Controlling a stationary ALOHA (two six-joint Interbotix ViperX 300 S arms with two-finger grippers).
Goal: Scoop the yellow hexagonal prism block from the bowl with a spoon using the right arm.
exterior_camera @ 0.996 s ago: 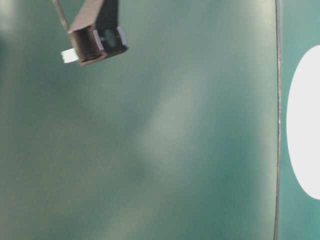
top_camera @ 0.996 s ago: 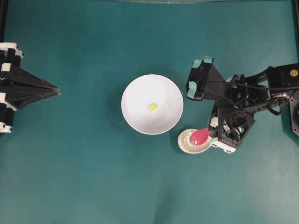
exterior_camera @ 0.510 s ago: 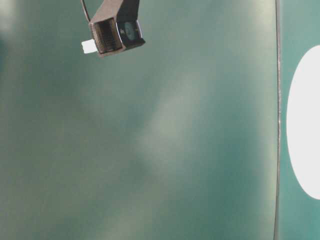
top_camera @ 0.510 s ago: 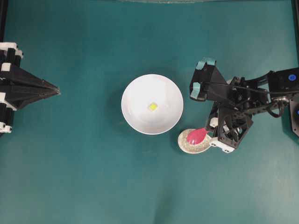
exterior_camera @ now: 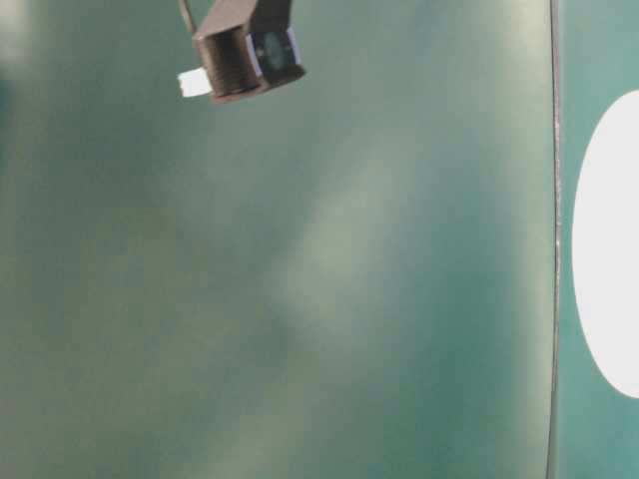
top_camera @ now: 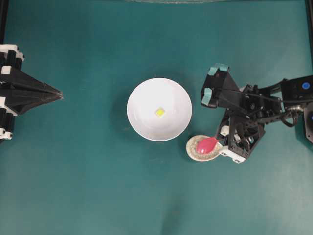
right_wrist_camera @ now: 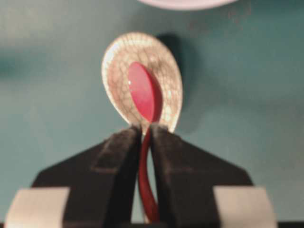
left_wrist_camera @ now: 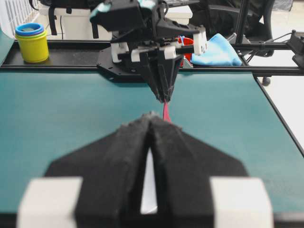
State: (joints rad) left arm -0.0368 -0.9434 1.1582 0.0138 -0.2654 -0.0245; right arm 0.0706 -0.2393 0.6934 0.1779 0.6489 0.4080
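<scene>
The white bowl (top_camera: 145, 96) stands mid-table with the tiny yellow hexagonal prism block (top_camera: 160, 112) lying near its centre. To its lower right, the pink-red spoon (top_camera: 207, 144) has its scoop over a small speckled oval rest (top_camera: 194, 152). My right gripper (top_camera: 221, 141) is shut on the spoon's handle. In the right wrist view the handle (right_wrist_camera: 145, 183) runs between the black fingers (right_wrist_camera: 118, 156), the gripper (right_wrist_camera: 146, 130) sits at the rest's near edge, and the scoop (right_wrist_camera: 145, 92) lies over the rest (right_wrist_camera: 118, 71). My left gripper (top_camera: 58, 94) is shut and holds nothing, far left of the bowl.
The left wrist view shows its own shut gripper (left_wrist_camera: 151, 116), the right arm (left_wrist_camera: 156, 52) opposite, a yellow and blue cup stack (left_wrist_camera: 32, 40) and a blue cloth (left_wrist_camera: 216, 50) beyond the table. The bowl's edge (exterior_camera: 609, 249) shows in the table-level view.
The right arm's wrist has moved slightly down, with the spoon's scoop staying over the speckled rest. The left arm, bowl and block have not moved.
</scene>
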